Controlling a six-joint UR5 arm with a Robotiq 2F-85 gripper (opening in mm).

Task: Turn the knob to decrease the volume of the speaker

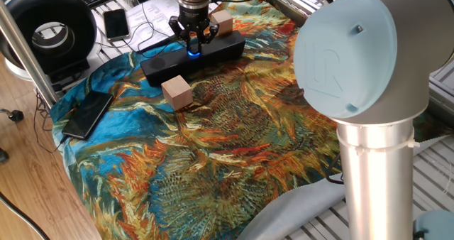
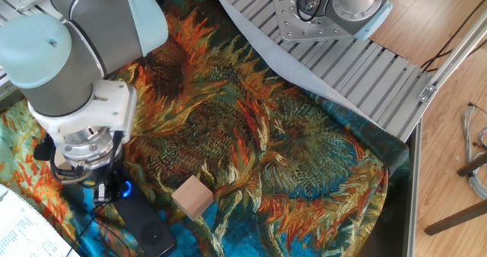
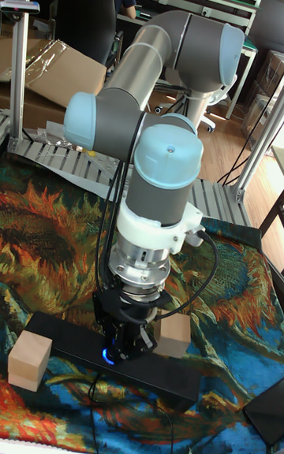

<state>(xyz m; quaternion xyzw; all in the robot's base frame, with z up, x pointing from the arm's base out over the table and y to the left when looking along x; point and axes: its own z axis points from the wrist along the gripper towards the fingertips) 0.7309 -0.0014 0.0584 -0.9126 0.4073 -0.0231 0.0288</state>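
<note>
Where sunflower cloth (image 1: 234, 140) covers table, speaker (image 1: 191, 57) sits; wood floor (image 2: 449, 97) beyond.

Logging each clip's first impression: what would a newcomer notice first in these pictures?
Probably the sunflower-painting cloth that covers most of the table. Next, the tool planted on the glowing blue knob at the middle of the black speaker at the cloth's far edge. One wooden cube sits just in front of the speaker, another behind it.
</note>
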